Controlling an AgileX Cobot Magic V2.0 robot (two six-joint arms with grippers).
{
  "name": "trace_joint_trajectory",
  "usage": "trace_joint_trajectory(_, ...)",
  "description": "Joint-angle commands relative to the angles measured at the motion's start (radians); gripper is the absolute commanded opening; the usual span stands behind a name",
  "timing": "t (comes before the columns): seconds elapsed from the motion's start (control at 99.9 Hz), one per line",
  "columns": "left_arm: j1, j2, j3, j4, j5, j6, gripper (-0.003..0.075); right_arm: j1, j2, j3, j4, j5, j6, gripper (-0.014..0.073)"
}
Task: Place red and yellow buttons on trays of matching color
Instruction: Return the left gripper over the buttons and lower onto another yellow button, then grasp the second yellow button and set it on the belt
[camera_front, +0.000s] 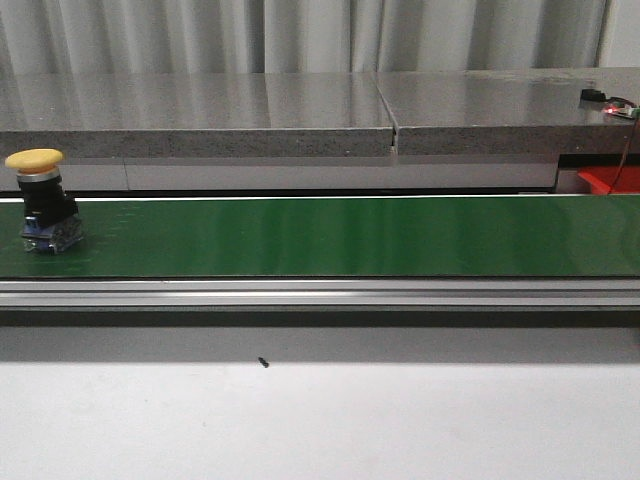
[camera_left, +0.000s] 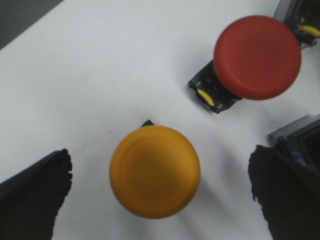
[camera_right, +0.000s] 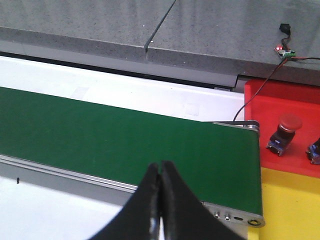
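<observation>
Button, yellow, between open left end effector fingers

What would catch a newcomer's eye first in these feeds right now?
Probably the yellow button standing alone at the far left of the green belt. In the left wrist view, another yellow button sits between the open left tool's fingers, a red button beside it. The right tool is shut in front of the belt, away from the red tray.

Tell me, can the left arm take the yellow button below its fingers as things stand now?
Probably yes. The left gripper is open, one finger on each side of the yellow button, with nothing over it. The red button lies apart from it.
</observation>
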Motion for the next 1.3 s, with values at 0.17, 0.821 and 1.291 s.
trace_joint_trajectory(0.17, 0.002, -0.026, -0.034, 0.004, -0.061, -0.012, 0.0692, 0.001, 0.005, -0.022, 0.021, -0.063, -0.004, -0.0068)
trace_joint_trajectory(0.821, 0.002, -0.026, -0.034, 0.031, -0.07, -0.012, 0.0144, 0.001, 0.005, -0.022, 0.021, -0.063, -0.004, -0.0068)
trace_joint_trajectory(1.291, -0.031, -0.249, -0.034, -0.007, -0.025, -0.012, 0.0043, 0.001, 0.005, -0.022, 0.021, -0.063, -0.004, -0.0068)
